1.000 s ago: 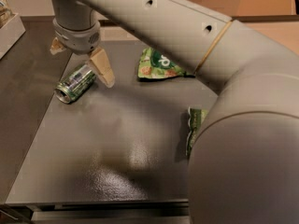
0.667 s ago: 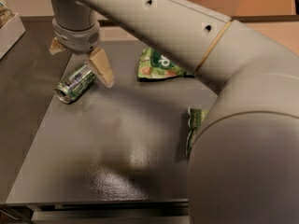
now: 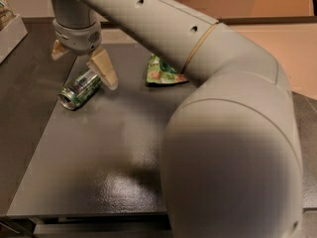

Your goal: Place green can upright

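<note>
The green can (image 3: 79, 89) lies on its side on the dark table (image 3: 99, 172) at the left, its silver end facing the near left. My gripper (image 3: 81, 61) hangs just above the can's far end. It is open, with one tan fingertip (image 3: 104, 69) touching or just over the can's right side and the other (image 3: 58, 49) behind it to the left. The gripper holds nothing.
A flat green snack bag (image 3: 161, 72) lies on the table right of the can, partly behind my arm (image 3: 233, 133). The arm's big elbow fills the right and near side of the view. A white tray (image 3: 11, 31) stands at the far left edge.
The arm's elbow has swung closer and now covers the table's right side, hiding the second green bag there. The gripper stays over the can, which has not moved.
</note>
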You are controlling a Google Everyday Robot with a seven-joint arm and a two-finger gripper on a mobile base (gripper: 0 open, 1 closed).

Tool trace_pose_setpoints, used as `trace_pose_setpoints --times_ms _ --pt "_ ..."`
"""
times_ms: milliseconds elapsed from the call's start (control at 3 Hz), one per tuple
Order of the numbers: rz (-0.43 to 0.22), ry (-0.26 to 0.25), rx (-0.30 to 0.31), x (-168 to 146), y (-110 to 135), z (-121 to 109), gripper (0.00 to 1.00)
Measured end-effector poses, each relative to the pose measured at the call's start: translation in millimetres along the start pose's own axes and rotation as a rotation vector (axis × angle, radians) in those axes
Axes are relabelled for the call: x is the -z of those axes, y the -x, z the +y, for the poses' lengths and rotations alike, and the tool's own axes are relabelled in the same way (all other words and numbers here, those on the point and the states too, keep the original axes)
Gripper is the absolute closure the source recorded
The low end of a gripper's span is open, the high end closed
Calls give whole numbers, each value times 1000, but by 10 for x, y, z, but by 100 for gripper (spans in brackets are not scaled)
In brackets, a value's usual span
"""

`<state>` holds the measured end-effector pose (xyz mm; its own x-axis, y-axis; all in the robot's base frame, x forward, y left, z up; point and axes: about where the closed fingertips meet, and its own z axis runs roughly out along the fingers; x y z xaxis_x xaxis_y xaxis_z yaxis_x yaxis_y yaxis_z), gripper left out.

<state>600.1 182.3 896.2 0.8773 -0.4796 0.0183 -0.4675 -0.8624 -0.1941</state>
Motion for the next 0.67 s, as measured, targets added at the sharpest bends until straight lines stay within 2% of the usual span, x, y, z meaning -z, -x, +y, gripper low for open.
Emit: trace_pose_setpoints --times_ms 667 --pt "-43 28 18 -174 25 -225 0"
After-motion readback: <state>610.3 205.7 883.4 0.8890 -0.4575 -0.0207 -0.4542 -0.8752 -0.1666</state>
